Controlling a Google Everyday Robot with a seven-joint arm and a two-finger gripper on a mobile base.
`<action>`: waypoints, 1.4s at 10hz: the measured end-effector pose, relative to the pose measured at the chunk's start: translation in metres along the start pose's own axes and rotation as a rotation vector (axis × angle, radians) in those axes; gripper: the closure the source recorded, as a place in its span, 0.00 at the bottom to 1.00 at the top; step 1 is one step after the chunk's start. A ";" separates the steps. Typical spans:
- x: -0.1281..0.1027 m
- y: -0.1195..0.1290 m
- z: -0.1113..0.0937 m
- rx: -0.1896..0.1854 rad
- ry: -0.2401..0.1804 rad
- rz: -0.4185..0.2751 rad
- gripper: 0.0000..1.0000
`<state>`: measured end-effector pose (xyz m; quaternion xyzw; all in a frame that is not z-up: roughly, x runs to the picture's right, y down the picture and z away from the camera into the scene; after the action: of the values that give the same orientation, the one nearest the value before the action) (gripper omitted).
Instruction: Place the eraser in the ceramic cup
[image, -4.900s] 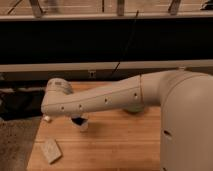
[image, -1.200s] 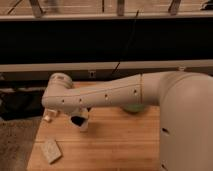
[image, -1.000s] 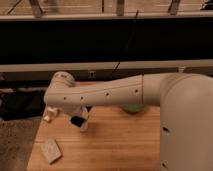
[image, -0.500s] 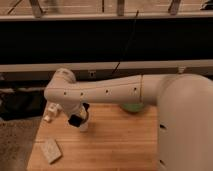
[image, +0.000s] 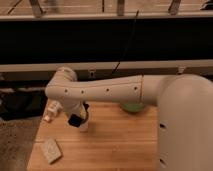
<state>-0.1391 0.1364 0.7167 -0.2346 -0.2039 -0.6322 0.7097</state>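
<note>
The eraser (image: 51, 150) is a pale flat block lying on the wooden table (image: 115, 145) near its front left corner. The small white ceramic cup (image: 83, 126) stands left of the table's middle, mostly hidden behind the end of my arm. My gripper (image: 77, 119) hangs as a dark shape from the bent wrist, right at the cup and well to the upper right of the eraser. It holds nothing that I can see.
The pale green bowl (image: 134, 107) sits at the back of the table, half hidden by my arm. A small white object (image: 51, 110) lies at the back left edge. A dark wall with rails runs behind the table.
My wrist has shifted a little over the cup. The eraser, the cup and the bowl have not moved.
</note>
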 end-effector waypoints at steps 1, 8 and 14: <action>0.001 0.000 -0.001 0.009 0.001 0.001 0.45; 0.007 0.007 -0.012 0.022 0.013 0.015 0.20; 0.014 0.015 -0.027 0.044 0.043 0.038 0.20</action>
<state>-0.1226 0.1106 0.7015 -0.2089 -0.1980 -0.6189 0.7308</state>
